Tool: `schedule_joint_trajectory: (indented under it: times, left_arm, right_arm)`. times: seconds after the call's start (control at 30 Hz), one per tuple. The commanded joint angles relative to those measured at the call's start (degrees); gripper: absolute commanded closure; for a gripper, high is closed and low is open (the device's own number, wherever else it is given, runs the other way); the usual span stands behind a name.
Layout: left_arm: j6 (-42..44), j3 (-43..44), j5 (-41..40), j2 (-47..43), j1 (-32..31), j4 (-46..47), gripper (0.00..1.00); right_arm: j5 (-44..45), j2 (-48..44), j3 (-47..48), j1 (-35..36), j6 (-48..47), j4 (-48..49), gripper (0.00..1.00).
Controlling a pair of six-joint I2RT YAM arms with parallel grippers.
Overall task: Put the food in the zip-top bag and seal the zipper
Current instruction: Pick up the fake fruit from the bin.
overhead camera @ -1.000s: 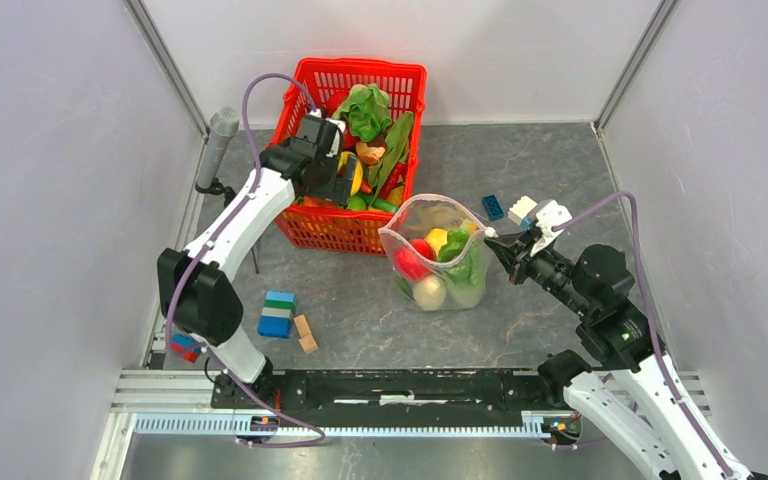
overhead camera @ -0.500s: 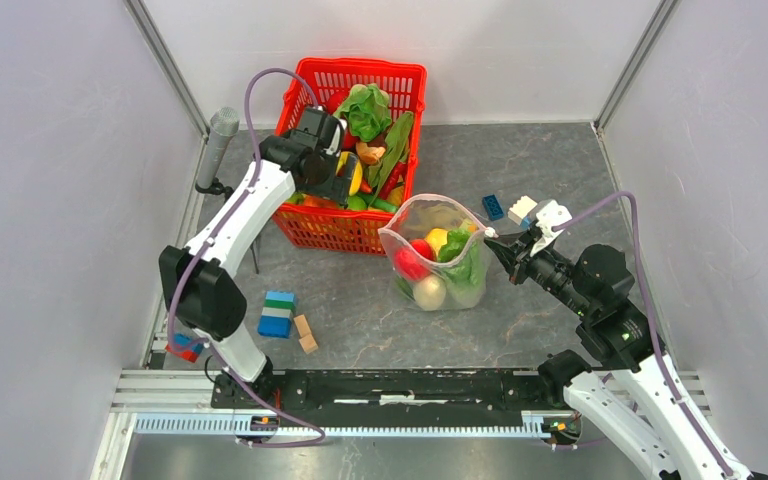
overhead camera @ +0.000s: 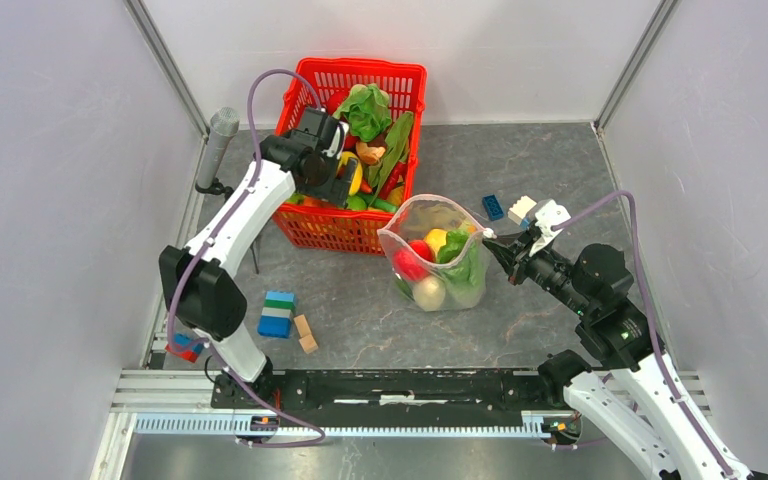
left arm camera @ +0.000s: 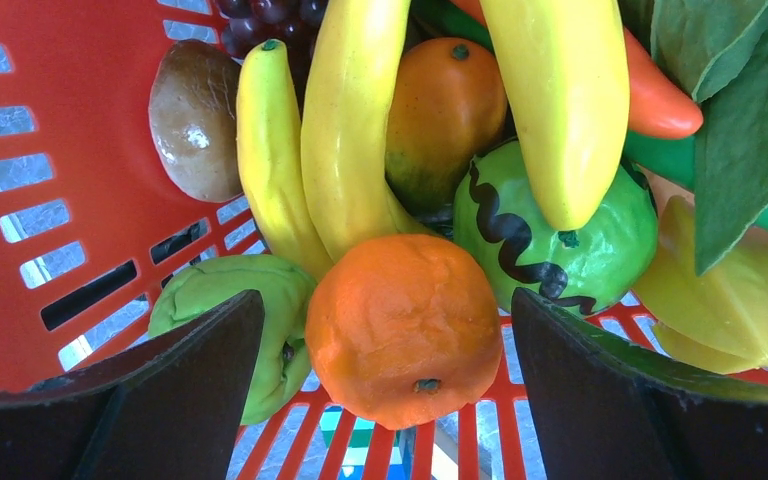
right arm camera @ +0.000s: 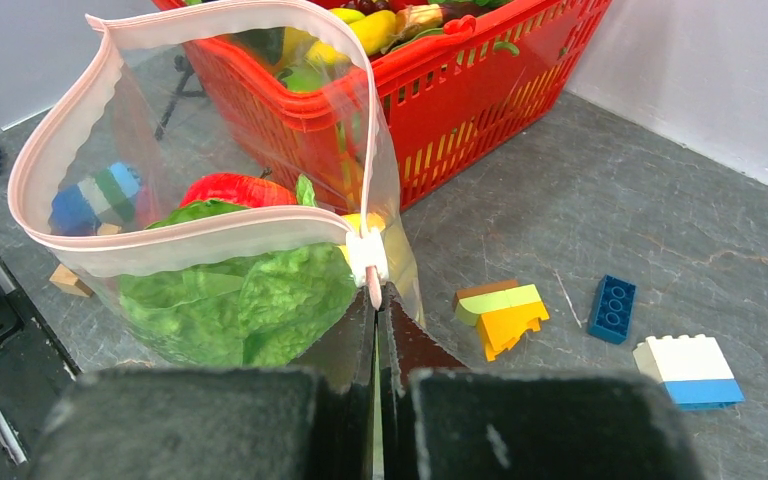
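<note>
Orange (left arm camera: 405, 330), left hand (left arm camera: 385, 305) splayed, poised above

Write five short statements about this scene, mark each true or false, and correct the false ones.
1. The left gripper is shut on a banana. False: it is open, its fingers either side of an orange in the red basket.
2. The right gripper is shut on the zip-top bag, on its edge just below the slider. True.
3. The zipper is sealed. False: the bag's mouth stands wide open.
4. Leafy greens lie inside the bag. True.
5. The red basket is empty. False: it holds bananas and other food.
</note>
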Motion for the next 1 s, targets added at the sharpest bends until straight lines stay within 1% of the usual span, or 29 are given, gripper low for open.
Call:
schedule_joint_trajectory:
  times: [0.0,0.03,0.07,0.1,0.2,0.27,0.33,0.37,0.43,0.53,0.67,0.73,0.8,0.87,0.97]
  left_arm:
    - [2.17,0.59,1.94,1.61,0.56,-4.45,0.0]
    - [2.21,0.59,2.29,1.85,0.56,-4.15,0.01]
    - [2.18,0.71,2.47,2.26,0.52,-4.17,0.04]
    - [2.28,0.91,2.65,2.66,0.53,-4.25,0.09]
    - [2.2,1.11,2.86,2.76,0.55,-4.44,0.35]
    - [1.85,1.27,2.92,1.82,0.56,-4.3,0.5]
    - [1.73,1.92,3.76,0.25,0.55,-4.25,0.6]
    - [1.64,2.17,4.52,-0.65,0.54,-4.0,0.62]
    - [1.41,2.64,5.44,-3.47,0.41,-3.21,0.7]
    - [0.81,2.96,7.18,-7.96,0.43,-0.88,0.72]
    - [-0.46,1.69,11.91,-15.13,0.45,4.22,0.74]
    - [-1.45,0.46,16.44,-18.26,0.41,7.52,0.73]
    - [-3.04,-1.74,22.16,-21.48,0.4,11.81,0.73]
    - [-5.36,-5.11,29.89,-25.36,0.33,18.63,0.73]
    - [-13.4,-12.98,43.06,-31.92,-0.04,34.69,0.73]
  right_arm:
    - [-0.53,-0.23,0.72,-0.06,0.63,2.64,1.0]
    - [-0.45,-0.33,0.62,-0.06,0.76,2.74,1.0]
    - [-0.46,-0.42,0.52,-0.06,0.8,2.95,1.0]
    - [-0.38,-0.42,0.43,-0.05,0.9,3.04,1.0]
    - [-0.29,-0.55,0.47,-0.06,1.03,2.78,1.0]
    - [0.16,-0.69,0.6,-0.06,0.91,2.48,1.0]
    - [0.33,-0.96,0.54,-0.1,0.9,2.41,1.0]
    - [0.45,-1.05,0.52,-0.06,0.9,2.43,1.0]
    - [0.46,-0.97,0.52,-0.06,1.01,2.39,1.0]
    - [0.64,-1.01,0.52,-0.05,1.06,2.4,1.0]
    - [0.82,-1.0,0.43,-0.06,1.17,2.57,1.0]
    - [0.72,-0.97,0.34,-0.06,1.43,2.69,1.0]
    - [0.7,-0.95,0.3,-0.06,1.54,2.78,1.0]
    - [0.77,-0.91,0.36,-0.06,1.67,2.78,1.0]
    - [0.94,-0.87,0.51,-0.06,1.86,2.74,1.0]
